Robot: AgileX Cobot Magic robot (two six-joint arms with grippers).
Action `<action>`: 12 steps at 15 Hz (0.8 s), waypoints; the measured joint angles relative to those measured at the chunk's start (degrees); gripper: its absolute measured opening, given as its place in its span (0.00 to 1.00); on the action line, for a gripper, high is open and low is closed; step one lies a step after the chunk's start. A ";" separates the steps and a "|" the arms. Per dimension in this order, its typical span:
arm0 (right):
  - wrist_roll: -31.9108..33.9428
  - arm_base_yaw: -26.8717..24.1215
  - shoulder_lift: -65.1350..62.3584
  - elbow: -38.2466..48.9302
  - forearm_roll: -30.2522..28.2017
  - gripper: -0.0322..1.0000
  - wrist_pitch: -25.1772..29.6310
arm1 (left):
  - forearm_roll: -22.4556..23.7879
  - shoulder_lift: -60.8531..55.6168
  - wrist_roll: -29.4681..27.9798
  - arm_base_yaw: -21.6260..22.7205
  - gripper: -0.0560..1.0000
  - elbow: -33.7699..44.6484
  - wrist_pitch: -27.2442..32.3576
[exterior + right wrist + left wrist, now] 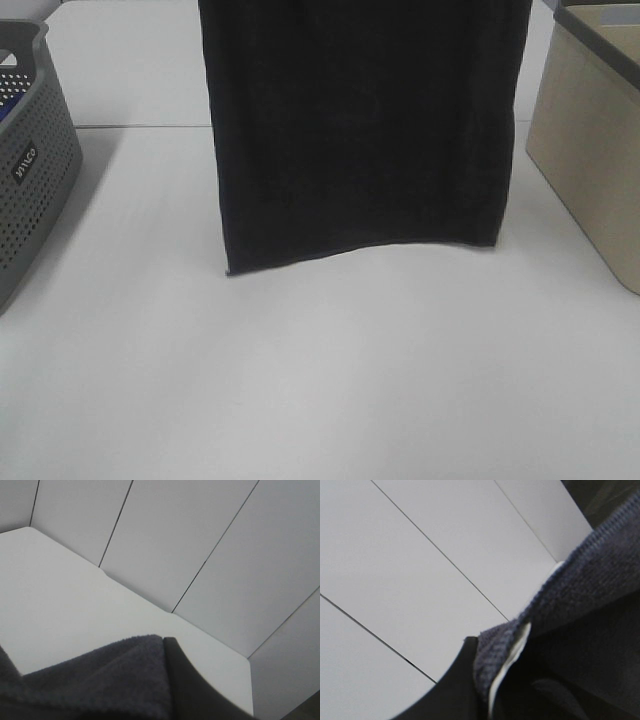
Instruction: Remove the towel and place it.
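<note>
Where it hangs over the middle of the white worktop (320, 380), the single towel (360, 130) runs top to bottom, long axis upright. Its lower hem is level with the worktop; I cannot tell if it touches. One grey basket (30, 180) stands left and one beige box (590, 150) right. Two tools hold it: the left tool (490, 675) and the right tool (167, 677) each pinch towel cloth.

A grey perforated basket (35, 170) sits at the left edge of the white surface (320, 380), a beige bin (590, 150) with a dark rim at the right
</note>
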 joint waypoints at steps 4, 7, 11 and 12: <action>11.57 0.00 4.64 0.00 -12.95 0.05 -9.34 | 6.88 3.21 0.00 0.29 0.05 0.00 -12.78; 23.95 0.00 9.22 -0.52 -24.41 0.05 -14.78 | 8.14 6.82 0.00 3.61 0.05 0.00 -19.48; 35.92 -3.78 17.53 -8.71 -28.19 0.05 -20.68 | 7.79 12.26 -0.17 7.16 0.05 0.00 -31.00; 37.64 -4.64 18.85 -10.14 -28.25 0.05 -22.23 | 7.33 13.52 -0.23 7.45 0.05 0.00 -34.66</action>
